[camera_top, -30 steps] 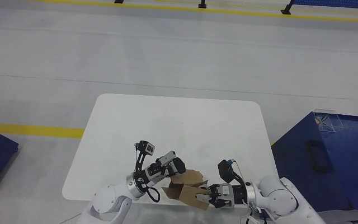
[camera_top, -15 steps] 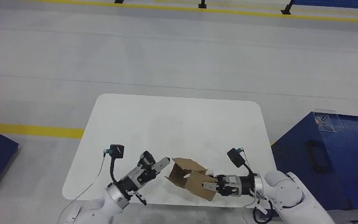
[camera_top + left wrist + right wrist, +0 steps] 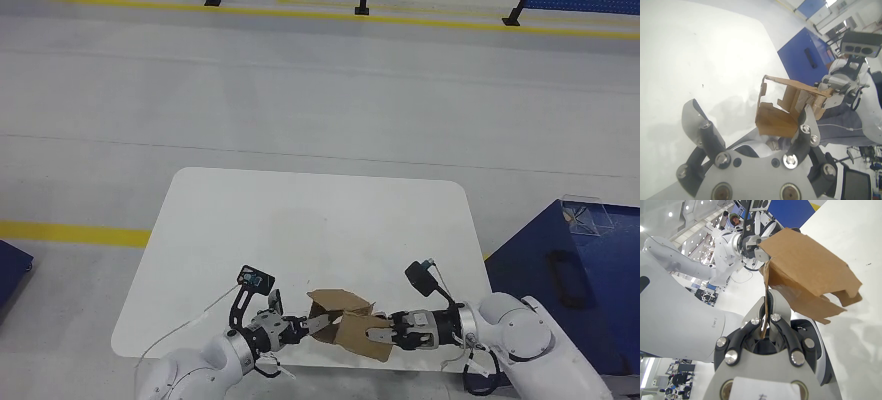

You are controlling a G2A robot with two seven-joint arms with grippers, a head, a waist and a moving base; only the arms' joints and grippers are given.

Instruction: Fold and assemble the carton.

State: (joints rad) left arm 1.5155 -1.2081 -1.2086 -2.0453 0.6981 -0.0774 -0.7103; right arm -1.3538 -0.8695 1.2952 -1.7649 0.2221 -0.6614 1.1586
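Observation:
A brown carton [image 3: 345, 322], partly unfolded with loose flaps, is held above the white table [image 3: 300, 220] near its front edge. My right gripper [image 3: 380, 337] is shut on a flap at one end of it; in the right wrist view the flap edge [image 3: 766, 294] is pinched between the fingers [image 3: 779, 302]. My left gripper [image 3: 306, 328] is at the carton's other end, open wide. In the left wrist view, one of its fingers [image 3: 808, 117] lies against the carton [image 3: 776, 121], and the other finger [image 3: 694, 113] stands apart over bare table.
A blue cabinet [image 3: 570, 280] stands off the table's right side. The carton hangs close to the table's front edge [image 3: 300, 362]. The far and left parts of the tabletop are bare.
The left gripper was on top of the carton, drew back to the left, and has now come in low at the carton's left end. The right gripper kept its hold, and the carton shifted slightly.

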